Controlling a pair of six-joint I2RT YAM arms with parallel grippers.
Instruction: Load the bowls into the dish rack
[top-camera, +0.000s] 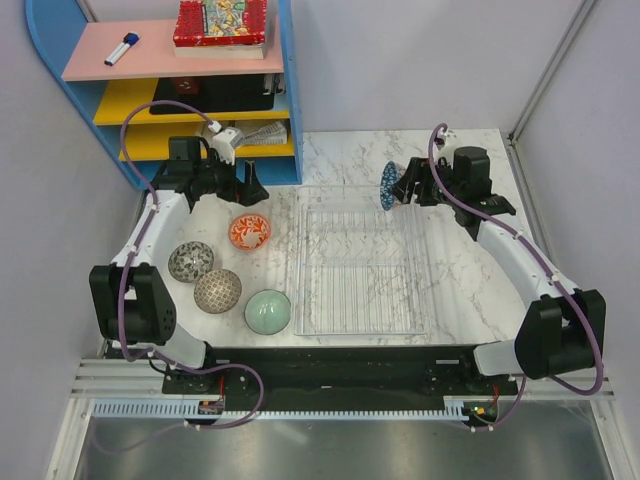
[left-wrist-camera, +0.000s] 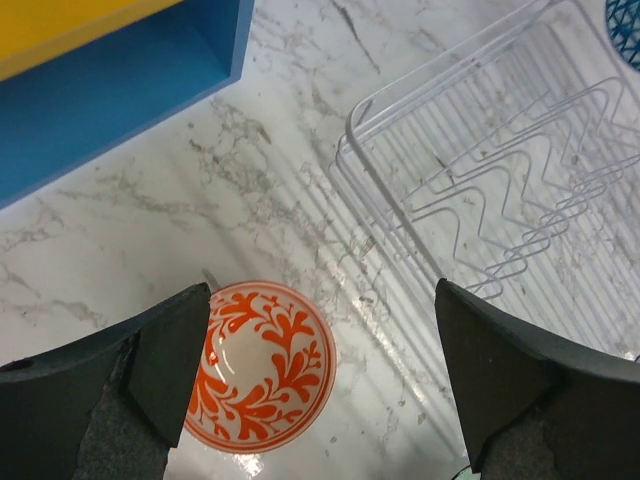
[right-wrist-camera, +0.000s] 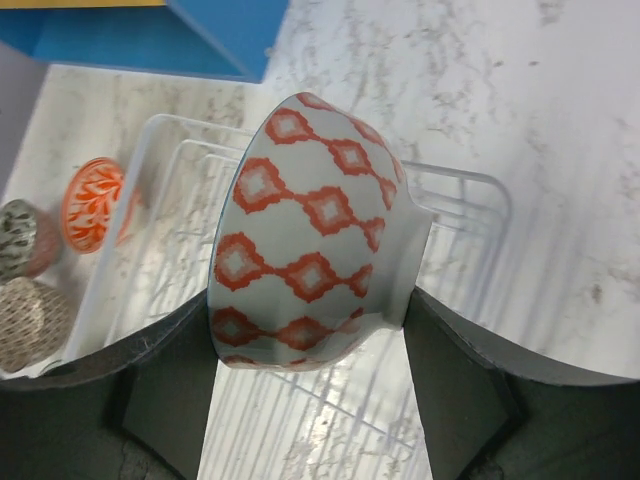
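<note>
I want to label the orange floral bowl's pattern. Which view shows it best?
Left wrist: the orange floral bowl lies close below the camera, inside pattern sharp. Top external shows it whole but small; right wrist shows it small and oblique at the left.

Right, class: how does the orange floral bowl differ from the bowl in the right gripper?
The orange floral bowl sits upright on the table; the diamond-patterned bowl is tipped sideways in the right gripper. The floral bowl shows orange leaves inside; the diamond-patterned bowl, red diamonds outside. Both are round.
</note>
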